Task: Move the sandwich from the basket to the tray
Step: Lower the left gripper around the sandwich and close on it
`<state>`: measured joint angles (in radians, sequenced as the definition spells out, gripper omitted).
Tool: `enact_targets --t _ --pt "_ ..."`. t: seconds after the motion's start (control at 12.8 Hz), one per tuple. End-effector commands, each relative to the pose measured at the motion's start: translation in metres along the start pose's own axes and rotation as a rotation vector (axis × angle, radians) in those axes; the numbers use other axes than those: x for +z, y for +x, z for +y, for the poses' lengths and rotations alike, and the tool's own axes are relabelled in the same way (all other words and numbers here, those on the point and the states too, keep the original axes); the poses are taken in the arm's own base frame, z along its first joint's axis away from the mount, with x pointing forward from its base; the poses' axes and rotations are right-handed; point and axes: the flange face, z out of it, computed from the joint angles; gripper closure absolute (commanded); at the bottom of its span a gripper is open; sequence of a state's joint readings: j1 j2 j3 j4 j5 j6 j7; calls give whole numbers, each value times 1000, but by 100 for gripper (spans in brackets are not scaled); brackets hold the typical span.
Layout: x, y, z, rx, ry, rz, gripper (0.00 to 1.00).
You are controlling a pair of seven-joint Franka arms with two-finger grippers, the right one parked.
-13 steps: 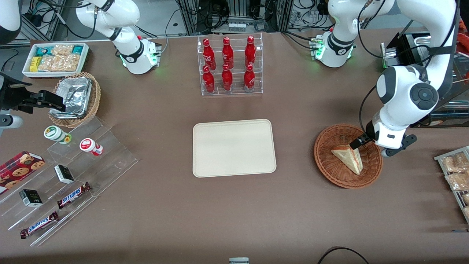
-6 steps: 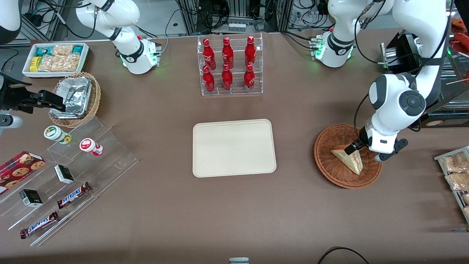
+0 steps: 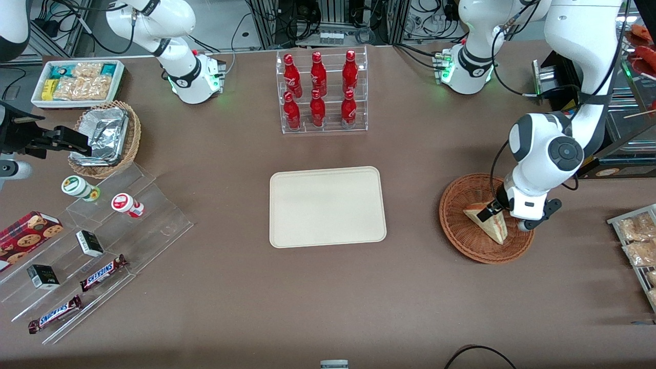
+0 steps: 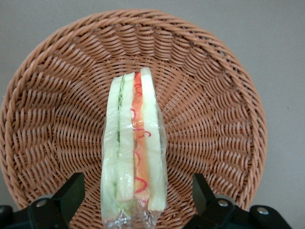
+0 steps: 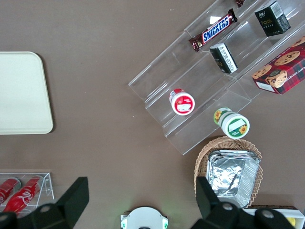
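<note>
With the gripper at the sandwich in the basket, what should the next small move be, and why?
Probably lower further, still open. The gripper is open, one finger on each side of the sandwich, which stands on edge in the basket. Nothing is gripped yet, so lifting toward the tray would be premature.

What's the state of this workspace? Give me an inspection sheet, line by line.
Surface: brown table, no spills seen.
Job's things: sandwich wrapped, standing on edge in the basket; tray bare.
Clutter: cola bottle rack, foil-lined basket, snack tub, acrylic steps holding Snickers bars, small boxes and cups.
Grippers: left gripper open, still above the basket, one finger on each side of the sandwich, not touching.
Cables: one black loop at the table edge nearest the camera.
Surroundings: equipment racks above the table.
</note>
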<state>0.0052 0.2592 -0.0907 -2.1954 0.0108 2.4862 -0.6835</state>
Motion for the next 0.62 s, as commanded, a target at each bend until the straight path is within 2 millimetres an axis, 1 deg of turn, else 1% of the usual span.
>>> enact_targets --t 0.0,0.08,0.31,0.39,0.55 --pt "12 -1 3 -14 -4 6 1" --pt "12 -1 3 -14 -3 5 18" --pt "13 -1 2 -10 -1 2 91" --pt "12 -1 3 -5 -1 2 100" --pt "3 2 5 -2 -8 12 100"
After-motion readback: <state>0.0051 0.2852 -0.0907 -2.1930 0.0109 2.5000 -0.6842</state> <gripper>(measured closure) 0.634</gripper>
